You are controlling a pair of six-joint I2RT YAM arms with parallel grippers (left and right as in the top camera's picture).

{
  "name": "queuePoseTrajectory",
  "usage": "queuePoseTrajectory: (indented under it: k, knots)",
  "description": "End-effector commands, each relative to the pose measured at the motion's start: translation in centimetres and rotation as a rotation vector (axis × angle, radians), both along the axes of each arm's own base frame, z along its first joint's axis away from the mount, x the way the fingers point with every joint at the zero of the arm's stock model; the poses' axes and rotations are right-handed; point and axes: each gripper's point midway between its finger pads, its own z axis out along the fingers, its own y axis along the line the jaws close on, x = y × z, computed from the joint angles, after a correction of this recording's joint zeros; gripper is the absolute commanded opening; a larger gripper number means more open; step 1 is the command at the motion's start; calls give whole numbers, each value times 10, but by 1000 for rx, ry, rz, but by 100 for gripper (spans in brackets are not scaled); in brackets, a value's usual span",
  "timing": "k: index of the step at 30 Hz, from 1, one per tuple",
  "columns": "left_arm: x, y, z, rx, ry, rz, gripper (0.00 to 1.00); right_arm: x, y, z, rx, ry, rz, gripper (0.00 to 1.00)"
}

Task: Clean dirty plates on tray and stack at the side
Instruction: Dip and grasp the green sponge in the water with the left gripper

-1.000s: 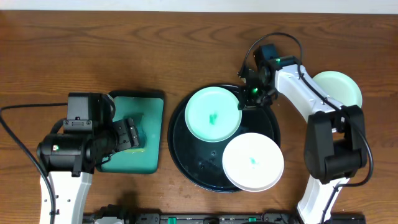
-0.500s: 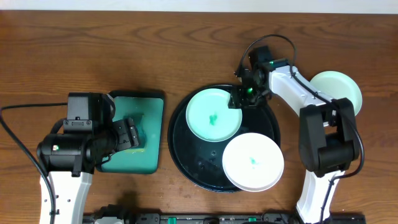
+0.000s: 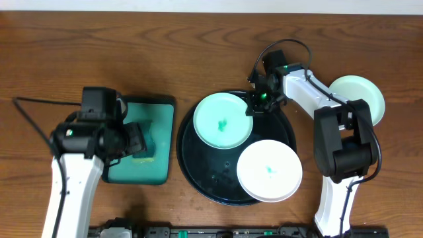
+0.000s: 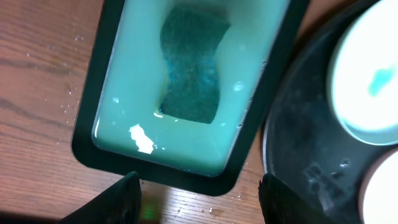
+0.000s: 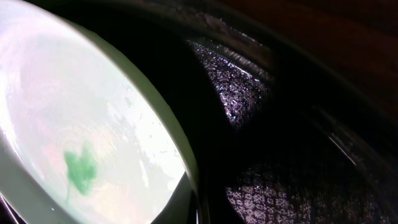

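Reading from your side outward: white plate (image 3: pixel 269 170) sits on the near-right part of the black tray (image 3: pixel 198 165), its edge lapping over the tray rim. It has a teal smear at centre.

Left gripper (image 4: pixel 199 202) hangs over the left side of the teal rectangular tray (image 3: pixel 142 109), which sits on the table (image 3: pixel 79 53) just left of the black tray. Its jaws are spread wide and hold nothing. You can see both fingertips (image 4: pixel 118 199) low in the left wrist view, apart from everything. A sponge (image 4: pixel 191 65) lies in milky liquid inside that tray, beyond the fingers.

Further out, a mint plate (image 3: pixel 225 122) lies on the far-left part of the black tray, near the white one, with a teal smear at centre. Right gripper (image 3: pixel 259 102) is at this plate's far-right rim. In the right wrist view you get the rim right up against a textured pad (image 5: pixel 242 87). The other finger is lost in the dark, so you can't tell whether the jaws are closed on the plate.

Farthest right, a second mint plate (image 3: pixel 360 96) sits on the table, off the black tray and partly hidden by the right arm.
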Motion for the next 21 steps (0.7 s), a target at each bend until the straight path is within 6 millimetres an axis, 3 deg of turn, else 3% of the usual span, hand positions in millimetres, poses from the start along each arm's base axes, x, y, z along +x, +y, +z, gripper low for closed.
queuePoseTrajectory:
  k: [1,10,19,21]
  knots:
    - [-4,11,-34,62,126,18,62,-24,-1,-34,-51,104,11,1]
    - [28,10,-101,59,258,31,59,-29,0,-33,-42,130,11,1]
    - [38,9,-144,62,330,29,51,-32,-1,-32,-45,140,12,1]
    - [42,9,-151,62,330,29,44,-32,-1,-32,-45,140,11,1]
